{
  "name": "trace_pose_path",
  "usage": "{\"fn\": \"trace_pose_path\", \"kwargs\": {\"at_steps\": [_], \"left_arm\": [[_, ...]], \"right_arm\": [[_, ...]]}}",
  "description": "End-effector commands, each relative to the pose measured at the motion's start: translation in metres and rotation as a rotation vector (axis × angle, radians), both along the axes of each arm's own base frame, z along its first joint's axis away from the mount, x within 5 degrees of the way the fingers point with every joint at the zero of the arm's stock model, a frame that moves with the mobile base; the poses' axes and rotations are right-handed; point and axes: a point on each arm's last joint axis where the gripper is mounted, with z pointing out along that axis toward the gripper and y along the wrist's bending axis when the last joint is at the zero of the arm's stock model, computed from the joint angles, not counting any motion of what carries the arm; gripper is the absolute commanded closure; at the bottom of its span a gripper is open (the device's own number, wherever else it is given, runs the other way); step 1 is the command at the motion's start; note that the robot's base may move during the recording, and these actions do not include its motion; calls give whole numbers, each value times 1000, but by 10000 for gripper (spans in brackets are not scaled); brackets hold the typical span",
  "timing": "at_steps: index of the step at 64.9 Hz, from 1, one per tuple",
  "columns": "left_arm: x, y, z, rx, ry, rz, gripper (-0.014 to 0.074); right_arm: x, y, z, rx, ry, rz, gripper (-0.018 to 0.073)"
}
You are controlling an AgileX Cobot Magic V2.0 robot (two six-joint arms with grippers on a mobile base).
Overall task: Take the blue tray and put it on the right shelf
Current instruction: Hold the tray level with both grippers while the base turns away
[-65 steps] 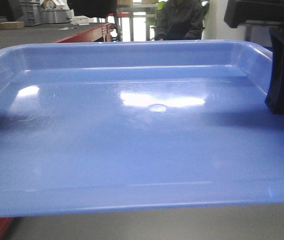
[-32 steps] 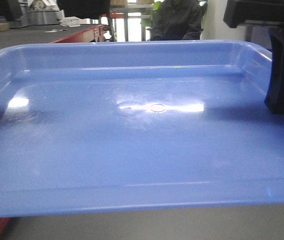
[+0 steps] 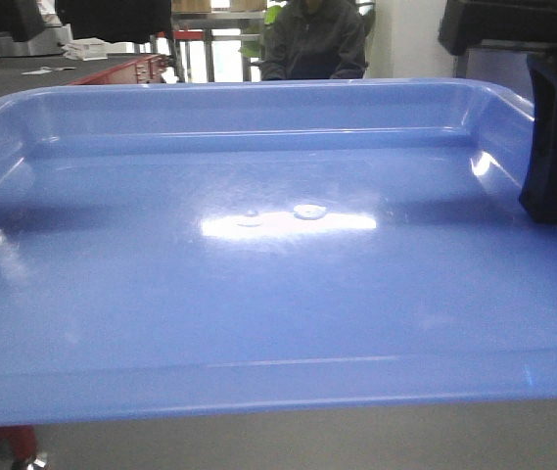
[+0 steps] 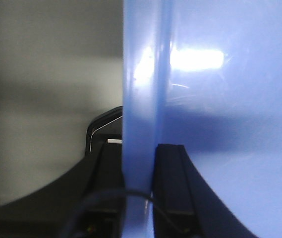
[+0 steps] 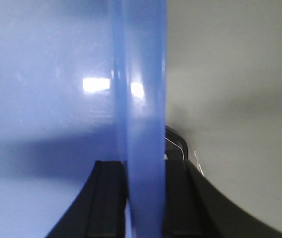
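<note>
One blue tray [image 3: 278, 294], one left pincer [image 4: 140, 154], one right pincer [image 5: 143, 167], one person [image 3: 312, 44].

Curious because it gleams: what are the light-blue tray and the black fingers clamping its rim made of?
The large shallow light-blue tray looks like glossy moulded plastic: sharp lamp reflections, rounded corners. The black fingers of the left gripper look matt, perhaps hard plastic or rubber; without shine, I cannot tell which.
</note>
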Motion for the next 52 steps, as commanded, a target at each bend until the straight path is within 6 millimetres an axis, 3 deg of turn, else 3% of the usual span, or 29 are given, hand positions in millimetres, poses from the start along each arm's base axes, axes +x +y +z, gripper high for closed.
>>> {"fn": "trace_pose_path", "kwargs": {"at_steps": [1, 52], "left_arm": [[-1, 0, 13, -29, -52, 7, 617], [-2, 0, 13, -37, -46, 8, 617]], "right_arm": [[0, -1, 15, 32, -63, -1, 412], [0, -1, 15, 32, -63, -2, 412]]}}
